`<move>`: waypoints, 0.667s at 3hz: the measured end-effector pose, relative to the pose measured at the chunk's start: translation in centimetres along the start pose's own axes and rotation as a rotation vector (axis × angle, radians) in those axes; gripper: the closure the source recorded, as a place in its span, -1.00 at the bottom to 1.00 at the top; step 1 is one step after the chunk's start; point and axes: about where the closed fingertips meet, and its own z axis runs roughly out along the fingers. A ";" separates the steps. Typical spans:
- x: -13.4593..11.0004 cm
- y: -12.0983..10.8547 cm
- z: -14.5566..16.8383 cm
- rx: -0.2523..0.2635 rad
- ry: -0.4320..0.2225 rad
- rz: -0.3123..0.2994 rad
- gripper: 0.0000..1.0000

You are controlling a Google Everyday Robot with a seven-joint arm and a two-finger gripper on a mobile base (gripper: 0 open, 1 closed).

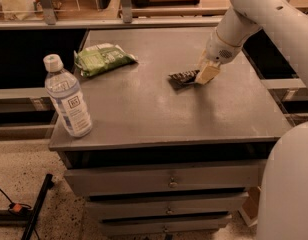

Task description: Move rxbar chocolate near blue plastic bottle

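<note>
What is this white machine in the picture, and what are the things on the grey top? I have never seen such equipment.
The white machine is a robot arm on a moving base. One camera looks down at a grey cabinet top. The arm's end is the gripper, down at the right end of a dark chocolate bar; whether it holds it I cannot tell. A water bottle stands at the front left corner; a green snack bag lies behind it.

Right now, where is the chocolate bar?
In the camera view, the chocolate bar lies right of centre on the tabletop, with the gripper at its right end and the bottle far off at the front-left corner.
</note>
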 end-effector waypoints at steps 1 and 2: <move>0.0 0.0 0.0 0.000 0.000 0.000 1.00; -0.3 0.3 -2.7 0.044 -0.035 -0.031 1.00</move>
